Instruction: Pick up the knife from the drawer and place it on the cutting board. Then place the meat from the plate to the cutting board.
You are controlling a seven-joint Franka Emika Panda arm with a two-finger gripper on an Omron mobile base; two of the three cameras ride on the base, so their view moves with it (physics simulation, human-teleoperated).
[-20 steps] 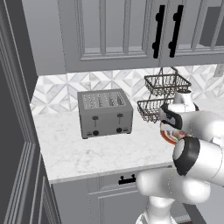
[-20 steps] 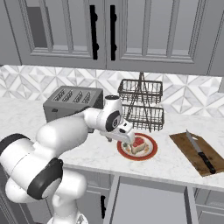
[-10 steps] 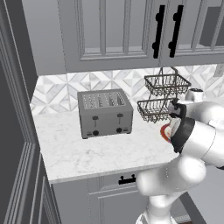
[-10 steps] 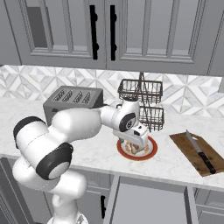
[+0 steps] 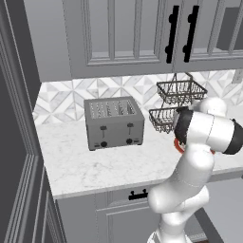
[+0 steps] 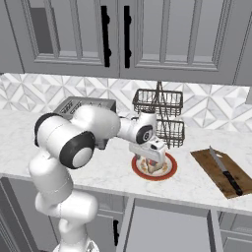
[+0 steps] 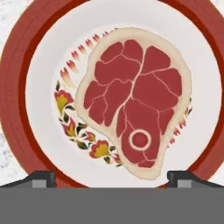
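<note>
The meat (image 7: 135,100), a red steak with a pale fat edge, lies on the plate (image 7: 13,87), which has a broad red rim. My gripper (image 7: 111,177) hangs open straight above it, and its two fingertips (image 7: 41,177) stand wide on either side of the steak's near end. From the right base view, the gripper (image 6: 153,156) sits low over the plate (image 6: 170,170) on the counter. To the right, the knife (image 6: 225,170) rests on the brown cutting board (image 6: 209,165). The drawer (image 6: 167,226) stands open below the counter, grey inside. A sliver of the plate (image 5: 177,144) shows behind my arm.
A two-tier wire basket rack (image 6: 160,115) stands just behind the plate. A grey toaster (image 5: 114,122) sits to the left on the marble counter (image 5: 95,166). Wall cabinets with black handles (image 6: 115,37) hang overhead.
My arm has swung up and forward over the counter while the hand moved right from the plate's left edge to above the plate, settling a little lower. The jaws have stayed open.
</note>
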